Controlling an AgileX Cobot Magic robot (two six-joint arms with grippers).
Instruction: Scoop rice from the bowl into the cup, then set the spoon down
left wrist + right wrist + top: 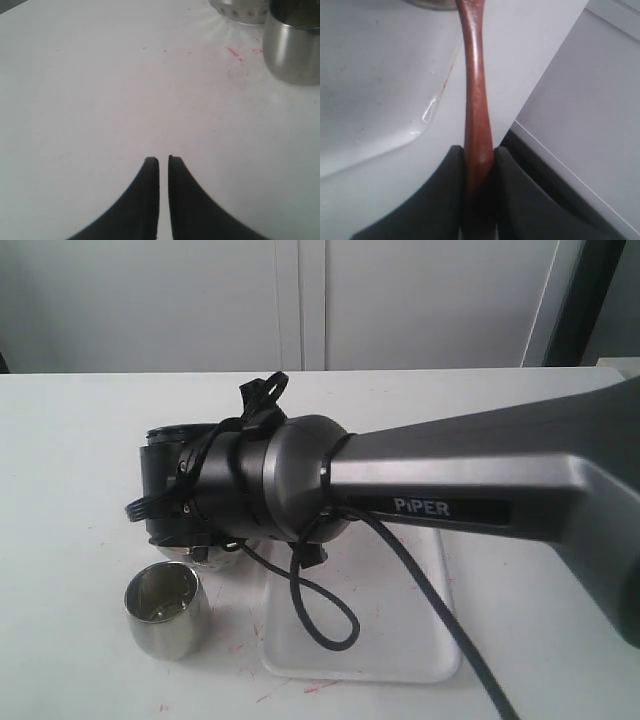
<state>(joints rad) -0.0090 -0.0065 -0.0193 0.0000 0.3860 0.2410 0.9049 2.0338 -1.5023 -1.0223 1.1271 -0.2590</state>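
My right gripper [479, 149] is shut on the dark reddish-brown handle of the wooden spoon [476, 90]. The handle runs toward the rim of the steel bowl [432, 4], and the spoon's head is out of view. From the exterior view, the right arm's wrist [230, 485] hangs over the bowl [212, 558] and hides nearly all of it. The steel cup [168, 612] stands upright just in front of the bowl. No rice shows in any view. My left gripper [163, 160] is partly open and empty above bare table, with the cup [292, 47] and bowl [240, 11] farther off.
A white tray [400, 650] lies on the table right of the cup, partly under the right arm [480, 495]. A black cable [330, 615] loops down over the tray. Faint red marks [235, 52] speckle the tabletop near the cup.
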